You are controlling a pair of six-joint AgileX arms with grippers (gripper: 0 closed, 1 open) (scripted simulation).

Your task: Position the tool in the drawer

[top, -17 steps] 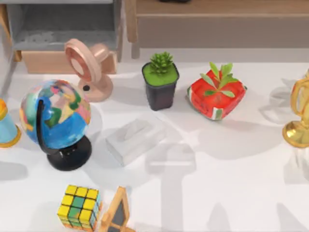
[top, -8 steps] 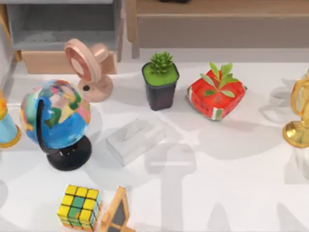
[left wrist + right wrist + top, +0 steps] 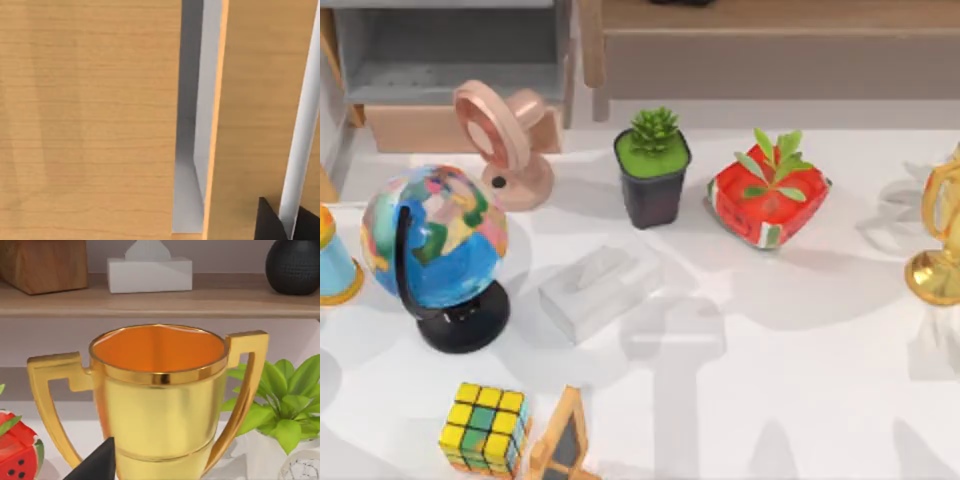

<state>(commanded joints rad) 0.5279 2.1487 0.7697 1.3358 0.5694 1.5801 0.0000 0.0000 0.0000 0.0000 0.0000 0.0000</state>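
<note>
Over at the left, outside the top view, the left gripper (image 3: 289, 227) is facing broad panels of light wood with a narrow grey gap between them. Its dark tip is sitting in the lower right corner of the left wrist view, crossed by a slim pale strip. I cannot tell whether that strip is the tool, nor whether this gripper is open or closed.

The right gripper (image 3: 95, 465) is hanging low in front of the gold trophy (image 3: 160, 395), which is standing at the right edge of the counter (image 3: 800, 380). I cannot tell how this gripper stands either.

The drawer (image 3: 420, 125) is sitting in front of the left gripper, pulled out a little, with its grey floor showing behind its tan front panel. Where the tool is lying I cannot tell.

In the top view, a pink fan (image 3: 505, 145) is standing right at the shelf unit's lower board and overlapping its right end. Below it are a globe (image 3: 435, 250) and a white tissue box (image 3: 600, 290). At mid-frame are a potted succulent (image 3: 653, 165) and a red watermelon-patterned box (image 3: 770, 200). A Rubik's cube (image 3: 483, 427) is sitting at the bottom left.
</note>
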